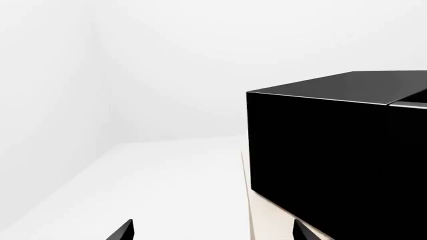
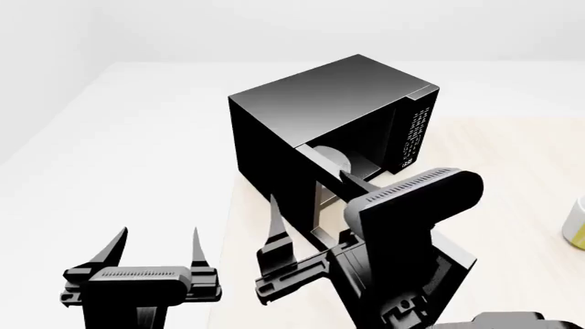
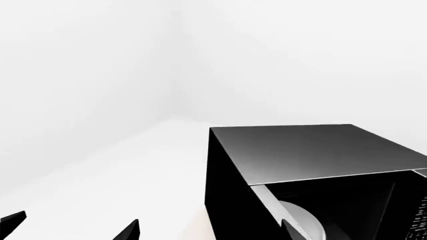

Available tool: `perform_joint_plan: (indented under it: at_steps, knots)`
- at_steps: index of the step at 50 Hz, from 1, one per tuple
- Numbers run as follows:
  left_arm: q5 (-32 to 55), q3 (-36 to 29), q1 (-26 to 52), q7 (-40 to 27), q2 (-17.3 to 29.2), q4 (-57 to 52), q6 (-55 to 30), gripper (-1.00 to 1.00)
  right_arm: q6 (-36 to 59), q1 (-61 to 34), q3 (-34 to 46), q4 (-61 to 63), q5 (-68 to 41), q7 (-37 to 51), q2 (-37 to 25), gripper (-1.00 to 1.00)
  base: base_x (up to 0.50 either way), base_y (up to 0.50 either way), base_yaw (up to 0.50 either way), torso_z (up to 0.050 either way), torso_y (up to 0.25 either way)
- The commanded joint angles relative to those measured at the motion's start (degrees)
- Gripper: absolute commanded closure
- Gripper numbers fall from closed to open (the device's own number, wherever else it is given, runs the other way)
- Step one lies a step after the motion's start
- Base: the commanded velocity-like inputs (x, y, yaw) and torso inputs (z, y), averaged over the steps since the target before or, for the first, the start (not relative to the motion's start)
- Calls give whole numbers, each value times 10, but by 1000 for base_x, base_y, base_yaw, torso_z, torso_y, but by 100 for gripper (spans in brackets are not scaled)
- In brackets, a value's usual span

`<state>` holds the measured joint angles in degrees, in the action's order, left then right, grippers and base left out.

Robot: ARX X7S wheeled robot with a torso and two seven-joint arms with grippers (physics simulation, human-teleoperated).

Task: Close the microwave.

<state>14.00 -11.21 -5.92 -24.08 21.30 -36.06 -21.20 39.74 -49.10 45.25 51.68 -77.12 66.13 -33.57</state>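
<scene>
Sitting on a pale table (image 2: 512, 205), the black microwave (image 2: 320, 110) has its door (image 2: 429, 253) swung open toward the robot, showing a white round plate (image 2: 333, 159) inside. The right gripper (image 2: 306, 209) hovers wide beside the opening. The left gripper (image 2: 153, 248) hangs wide, apart, grasping nothing.

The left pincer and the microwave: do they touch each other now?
Apart. The head view shows the left pincer open over the white floor, with a clear white gap between it and the microwave.
</scene>
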Motion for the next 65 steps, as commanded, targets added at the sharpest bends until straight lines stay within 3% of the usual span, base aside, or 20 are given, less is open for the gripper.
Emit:
perform_joint_plan:
  at_steps: [1,65]
  knots:
    - [2,-2,-1,-2,2,-5,-3,-100,0,16,11,-19,8,-9,0,-100,0,0,0,0,0]
    - [10,-13,6,-3,11,5,3,-100,-17,83,55,-110,78,-86,-7,-100,0,0,0,0,0]
